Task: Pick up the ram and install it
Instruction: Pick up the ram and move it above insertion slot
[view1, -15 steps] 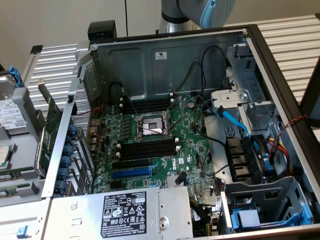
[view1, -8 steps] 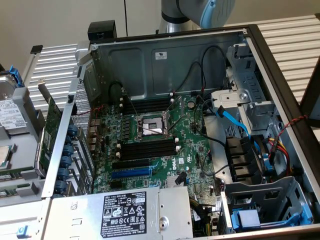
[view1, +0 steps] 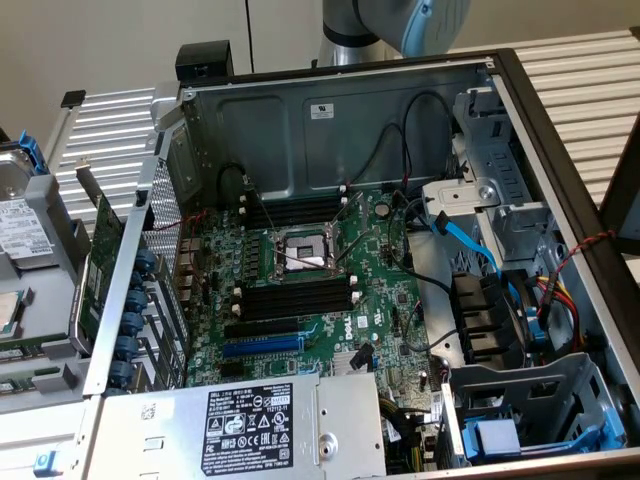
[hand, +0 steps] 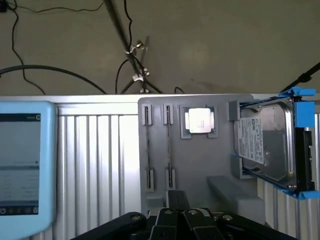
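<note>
Clenched gripper (hand: 177, 197) by the grey tray (hand: 200, 165)
We read Dell on the motherboard (view1: 395, 290) (the power-supply label (view1: 245, 410) is illegible to us); jaws pinched together, gripping nothing.

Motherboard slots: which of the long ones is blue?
The blue slot, lying nearest the labelled power supply; the other long slots, toward the processor socket, are black.
</note>
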